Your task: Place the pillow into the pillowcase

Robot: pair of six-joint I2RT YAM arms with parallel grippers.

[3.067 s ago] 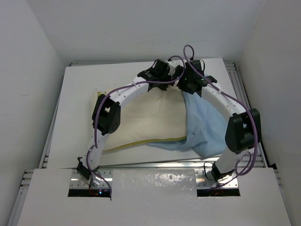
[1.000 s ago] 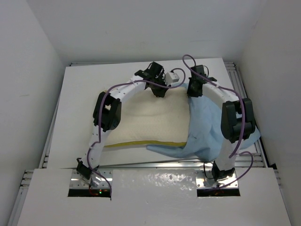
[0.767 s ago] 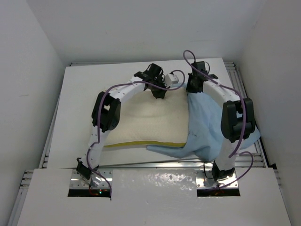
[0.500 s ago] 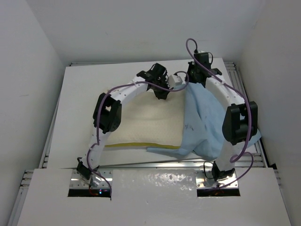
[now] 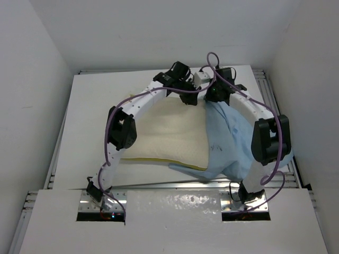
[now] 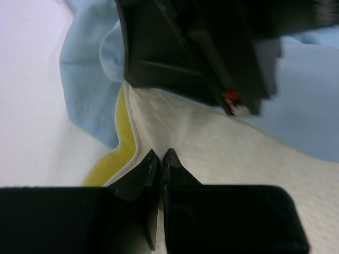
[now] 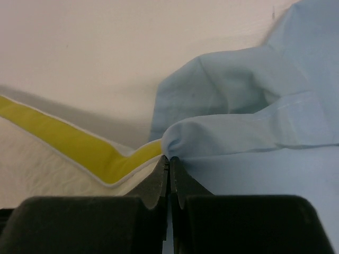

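Observation:
The cream pillow (image 5: pixel 164 135) with its yellow edge band (image 5: pixel 159 160) lies in the middle of the table with its far right corner held up. The light blue pillowcase (image 5: pixel 233 143) is draped over the pillow's right end and hangs toward the near right. My left gripper (image 5: pixel 192 100) is at the pillow's far right corner. In the left wrist view it (image 6: pixel 160 153) is shut on a pucker of the cream pillow (image 6: pixel 238 159) beside the yellow band (image 6: pixel 124 143). My right gripper (image 5: pixel 211 99) is right next to it, shut (image 7: pixel 169 157) on a folded edge of the pillowcase (image 7: pixel 249 132).
The white table (image 5: pixel 85 116) is boxed in by white walls on the left, back and right. A metal rail (image 5: pixel 175 186) runs along the near edge by the arm bases. Purple cables loop above both wrists.
Both grippers have shut. The right one has moved down a little and now holds the pillowcase edge. The left one has moved to the far right corner, beside the right gripper.

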